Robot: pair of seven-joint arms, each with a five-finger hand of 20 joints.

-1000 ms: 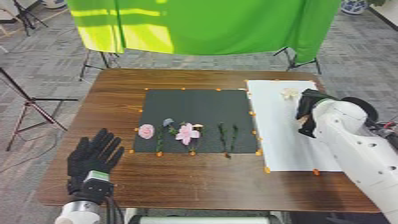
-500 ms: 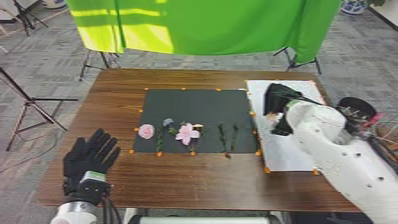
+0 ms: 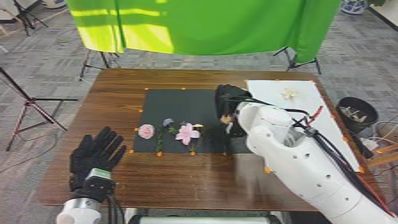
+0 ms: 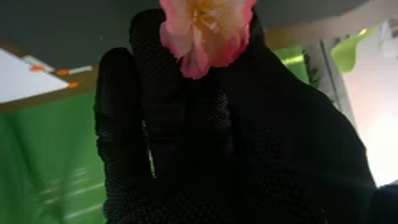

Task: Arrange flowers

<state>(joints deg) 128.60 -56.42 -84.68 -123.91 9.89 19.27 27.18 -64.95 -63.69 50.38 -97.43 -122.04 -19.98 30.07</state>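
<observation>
Brown wooden table (image 3: 155,187) on grey patterned carpet (image 3: 62,37). Nearest, at the table's near left: left hand (image 3: 96,156), black glove, open, its fingers straight and slightly fanned. Beyond it, toward the middle, a black sheet (image 3: 182,104) edged with orange tabs (image 3: 193,154). On its near half, left to right: 1 round pink bloom (image 3: 147,131); 1 green stem (image 3: 160,145); 1 small bluish flower (image 3: 168,122); 1 large pink lily (image 3: 185,134), petals spread, with 1 small pale-yellow flower (image 3: 197,126) close by its far right side. Right hand (image 3: 231,97) is over the right part of that sheet, apart from the lily, its arm reaching in across the white sheet (image 3: 266,87). Right wrist view: fingers and thumb closed together on 1 pink-edged bloom (image 4: 206,32), pale yellow at its centre, held at the fingertips. On the far part of the white sheet, 1 cream flower (image 3: 290,94). Right of the table, on the floor, a black bin (image 3: 357,111) with items inside. Past the table's far edge, a bright green cloth (image 3: 222,25), sunlit at left, between dark stands (image 3: 302,62).
</observation>
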